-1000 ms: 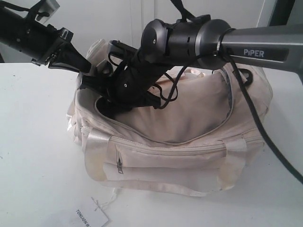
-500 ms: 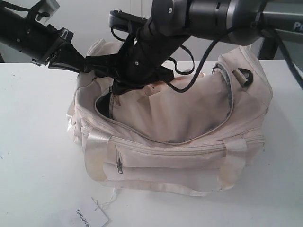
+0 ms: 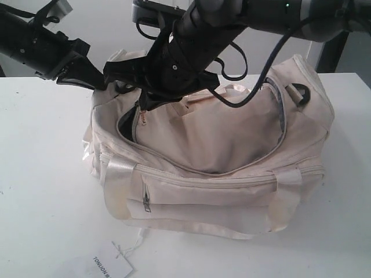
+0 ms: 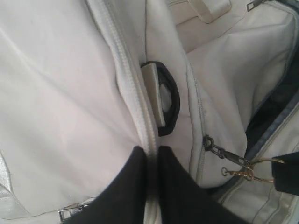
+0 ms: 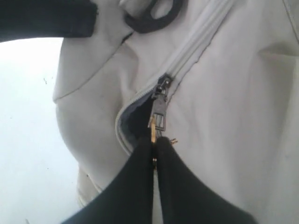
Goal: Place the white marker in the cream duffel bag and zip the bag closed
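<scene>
At tabletop (image 3: 40, 191) centre: cream duffel bag (image 3: 232, 174); top zip gapes along most of its curve, dark lining showing at the 9 o'clock end.
White marker: not visible in any view; judged to be inside the bag, unconfirmed.
Right pincer (image 5: 154, 145): closed on the zipper pull (image 5: 159, 112), at the bag's 10 o'clock end.
Left pincer (image 4: 150, 161): clamped on bag fabric along the zip tape, just beside a black D-ring (image 4: 172, 100), same 10 o'clock corner.
Step, judged: zip-closing about to run from 9 toward 3 o'clock.
Risk 1: small pull slips out of the grip if drawn at an angle to the track.
Risk 2: loose fabric bunches ahead of the slider and jams it; cause, slack between the two grips.
Risk 3: anchor grip gives way and the whole bag drags toward 3 o'clock.
Off-task: paper tag (image 3: 107, 265) at 7 o'clock, well apart.
</scene>
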`<state>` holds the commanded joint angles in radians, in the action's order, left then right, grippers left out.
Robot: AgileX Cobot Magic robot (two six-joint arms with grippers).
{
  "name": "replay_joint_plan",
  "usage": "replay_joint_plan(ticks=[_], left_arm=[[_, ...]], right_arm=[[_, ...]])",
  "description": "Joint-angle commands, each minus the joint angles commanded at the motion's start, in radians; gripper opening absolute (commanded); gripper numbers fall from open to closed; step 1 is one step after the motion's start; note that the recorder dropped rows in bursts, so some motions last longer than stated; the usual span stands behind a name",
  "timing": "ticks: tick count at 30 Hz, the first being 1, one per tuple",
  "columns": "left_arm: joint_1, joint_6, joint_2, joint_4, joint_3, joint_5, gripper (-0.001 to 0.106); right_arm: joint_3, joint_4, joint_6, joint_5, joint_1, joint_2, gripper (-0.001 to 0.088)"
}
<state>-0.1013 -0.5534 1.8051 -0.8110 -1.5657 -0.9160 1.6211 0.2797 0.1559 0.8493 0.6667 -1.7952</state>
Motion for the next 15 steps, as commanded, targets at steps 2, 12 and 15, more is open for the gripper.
replay_joint_plan(ticks=[2, 12, 15], left_arm=[[0.000, 0.000, 0.000, 0.000, 0.000, 0.006, 0.000], [0.000, 0.000, 0.000, 0.002, 0.000, 0.010, 0.000], [0.000, 0.000, 0.000, -0.005, 0.000, 0.013, 0.000]], right_arm=[[0.000, 0.035, -0.026, 0.016, 0.000, 0.000, 0.0000], [-0.002, 0.179, -0.129, 0.073, 0.000, 0.000, 0.0000], [-0.002, 0.179, -0.135, 0.096, 0.000, -0.002, 0.0000]])
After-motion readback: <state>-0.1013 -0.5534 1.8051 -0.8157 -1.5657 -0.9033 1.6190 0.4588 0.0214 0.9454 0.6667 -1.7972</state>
